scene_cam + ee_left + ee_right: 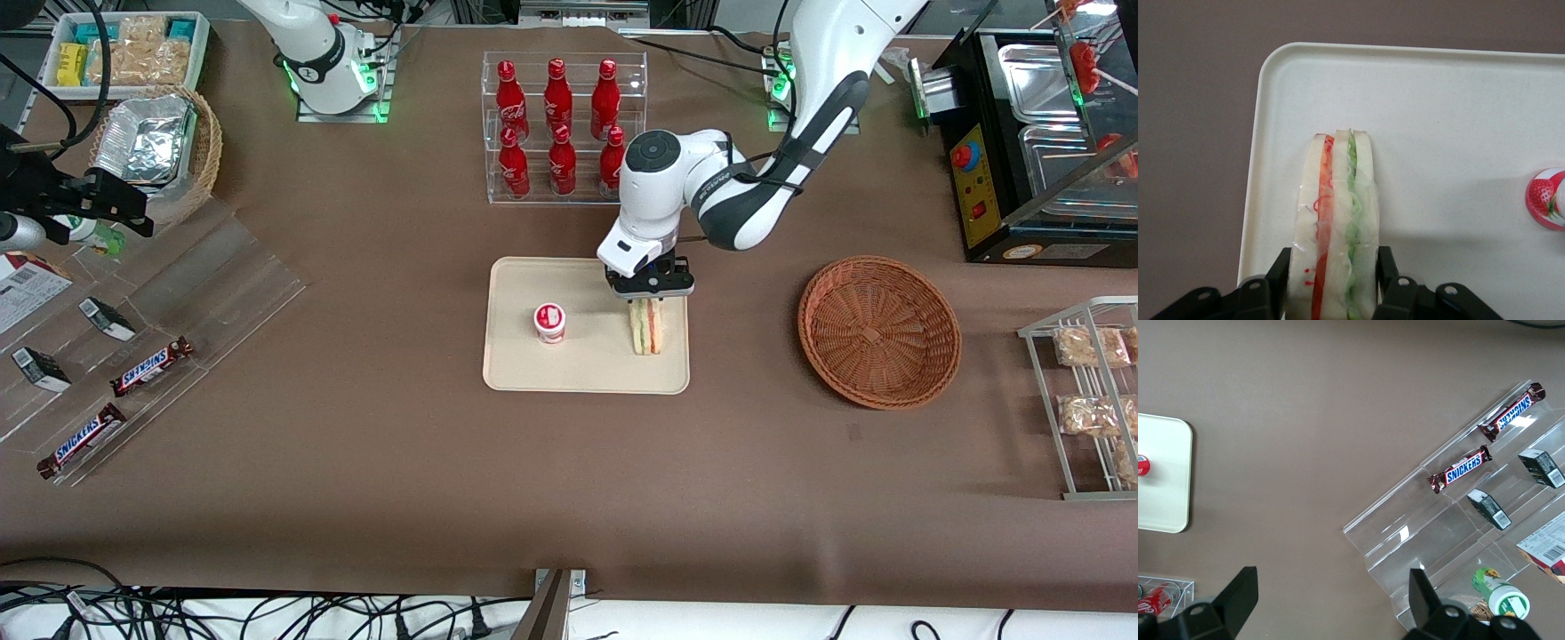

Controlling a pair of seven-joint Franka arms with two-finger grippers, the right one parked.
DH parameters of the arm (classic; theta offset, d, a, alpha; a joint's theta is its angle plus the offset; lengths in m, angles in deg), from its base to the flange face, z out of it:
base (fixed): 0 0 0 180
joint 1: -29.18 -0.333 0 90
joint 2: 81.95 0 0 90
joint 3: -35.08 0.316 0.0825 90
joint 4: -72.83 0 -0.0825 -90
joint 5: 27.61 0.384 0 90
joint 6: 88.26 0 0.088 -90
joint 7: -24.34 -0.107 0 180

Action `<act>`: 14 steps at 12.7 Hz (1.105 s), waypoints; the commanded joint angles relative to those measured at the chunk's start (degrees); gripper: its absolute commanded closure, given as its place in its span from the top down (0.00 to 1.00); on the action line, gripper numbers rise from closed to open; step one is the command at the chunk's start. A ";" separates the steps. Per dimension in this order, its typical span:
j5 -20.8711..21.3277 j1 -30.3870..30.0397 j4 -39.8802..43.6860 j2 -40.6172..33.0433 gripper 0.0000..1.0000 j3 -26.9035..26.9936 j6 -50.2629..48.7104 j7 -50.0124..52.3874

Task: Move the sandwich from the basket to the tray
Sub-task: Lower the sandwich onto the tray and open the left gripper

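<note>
The sandwich (646,327) stands on its edge on the tray (524,369), in the middle of the front frame, close to the tray's rim at the working arm's end. The basket (878,331) sits at the right of the frame, well apart from the tray, and nothing is seen in it. So the carrying step appears to be finished and the step in hand is the setting down and letting go.

The tool (650,286) is right above the sandwich. In the wrist view the tool (1331,280) has its two black fingers (1280,267) on both bread faces of the wrapped wedge, with the red and green filling between them. It is narrow, closed on the sandwich, and the plastic wrap looks a little pressed at the contact.

A small cup with a strawberry lid (549,322) also stands on the tray, near the sandwich but not touching it.

In my judgement, the next move calls for opening the fingers gently and then lifting straight up, so that the wrap does not stick to a finger and pull the wedge over. The sandwich is tall and thin on this edge, so it could fall flat after release; this is no harm if it stays inside the rim. The lift should also keep away from the cup.
</note>
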 commanded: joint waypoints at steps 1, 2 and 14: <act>2.11 0.51 0.97 0.36 0.98 0.07 0.22 3.01; 2.02 0.60 2.45 0.36 1.00 -0.02 0.05 5.97; -20.37 -5.71 29.60 -1.31 1.00 -5.99 -36.21 -16.19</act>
